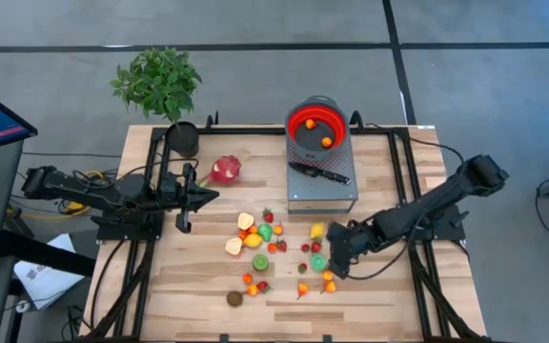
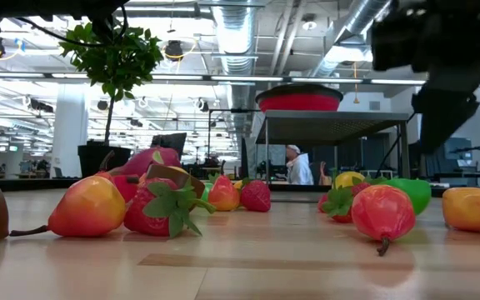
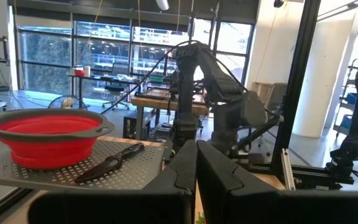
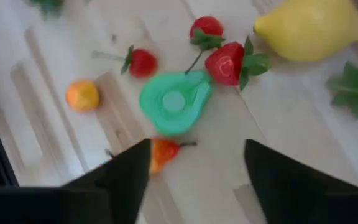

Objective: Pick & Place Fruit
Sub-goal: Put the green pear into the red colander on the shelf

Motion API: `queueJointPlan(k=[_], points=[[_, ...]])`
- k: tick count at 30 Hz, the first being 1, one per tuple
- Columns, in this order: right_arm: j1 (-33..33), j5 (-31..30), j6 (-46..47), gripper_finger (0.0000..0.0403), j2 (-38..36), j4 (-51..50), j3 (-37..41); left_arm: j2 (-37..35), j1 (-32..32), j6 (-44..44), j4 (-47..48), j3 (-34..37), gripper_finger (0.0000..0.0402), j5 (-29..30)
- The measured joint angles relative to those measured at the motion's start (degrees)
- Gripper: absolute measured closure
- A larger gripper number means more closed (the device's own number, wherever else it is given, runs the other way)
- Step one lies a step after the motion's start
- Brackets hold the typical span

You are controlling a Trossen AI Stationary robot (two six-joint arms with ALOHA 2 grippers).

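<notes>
Only overhead: oranges [image 1: 318, 132] inside bowl [image 1: 314, 122]

Both arms are built of dark, near-black segments joined by rounded, bulky joint housings with a matte finish. The left arm [image 1: 112, 193] is slim along its links, and black cables trail from its base; a bundle of yellow and orange wires lies by its rear joint. The right arm [image 1: 427, 210] has a thick rounded shoulder block and a long straight link. The left tool [image 3: 196, 171] ends in two flat, angular black fingers with bevelled faces. The right tool [image 4: 194, 165] has two broad, dark, wedge-shaped fingers [image 4: 129, 168] with smooth plain surfaces.
</notes>
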State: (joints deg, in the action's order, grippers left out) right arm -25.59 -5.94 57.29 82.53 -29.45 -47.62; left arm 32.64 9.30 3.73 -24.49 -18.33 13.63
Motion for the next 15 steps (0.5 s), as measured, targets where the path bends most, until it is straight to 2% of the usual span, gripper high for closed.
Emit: queueJointPlan(k=[4, 7, 11, 15], points=[[1.29, 2.27, 4.31, 0.0076, 2.93, 2.19, 0.00, 0.00, 0.00, -0.01, 0.00, 0.00, 0.0399, 0.00], [2.00, 4.77, 7.49, 0.0047, 5.05, 2.97, -0.77, 0.00, 0.00, 0.00, 0.00, 0.00, 0.0399, 0.00], [1.91, 6.19, 8.77, 0.0042, 8.71, 2.94, -4.13, 0.00, 0.00, -0.01, -0.01, 0.00, 0.0399, -0.01], [1.60, 6.37, 8.75, 0.0056, 12.48, 1.17, -9.75, 0.00, 0.00, -0.02, -0.02, 0.00, 0.0399, -0.01]])
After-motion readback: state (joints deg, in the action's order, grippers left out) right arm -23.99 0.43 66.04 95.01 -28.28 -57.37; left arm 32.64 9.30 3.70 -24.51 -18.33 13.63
